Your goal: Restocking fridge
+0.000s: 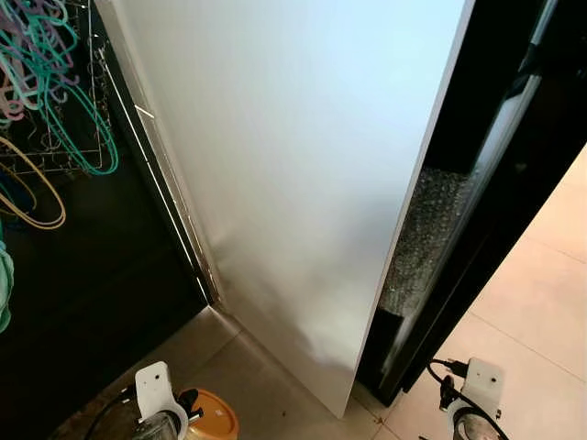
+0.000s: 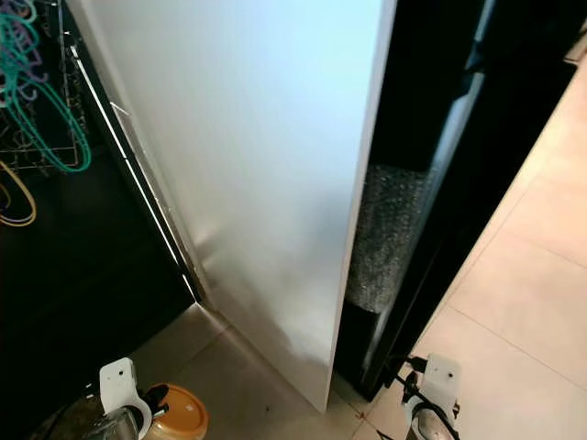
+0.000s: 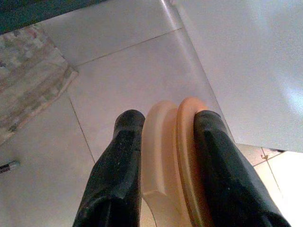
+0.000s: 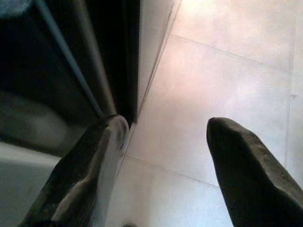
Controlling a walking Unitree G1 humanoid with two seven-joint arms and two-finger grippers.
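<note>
Closest to us, low at our left, our left gripper (image 3: 163, 156) is clamped on an orange-lidded container (image 1: 213, 417), its two black fingers (image 3: 118, 161) pressing the cream body and orange lid edge-on between them, held just above the pale tiled floor (image 3: 123, 80). So the item we mean to restock sits in our grasp, well below any shelf and outside the fridge. Up at the far left hangs a wire rack of coloured hangers (image 1: 46, 101) against a dark recess, and we judge that raising the left arm carelessly could snag those loops. Ahead stands the broad white side wall of the fridge, its door shut, and it blocks most of our way; swinging the container up could knock it against that panel, and since the grip is on the thin rim, a knock might twist it loose. Right of the wall's edge, the dark side of the shut door shows bubble wrap low down, and we cannot make out shelves. At our right, our right gripper (image 4: 165, 165) hangs with its fingers spread apart and empty, near the side wall's bottom corner and the black frame (image 4: 94, 61); stepping forward could drive it into that frame.
</note>
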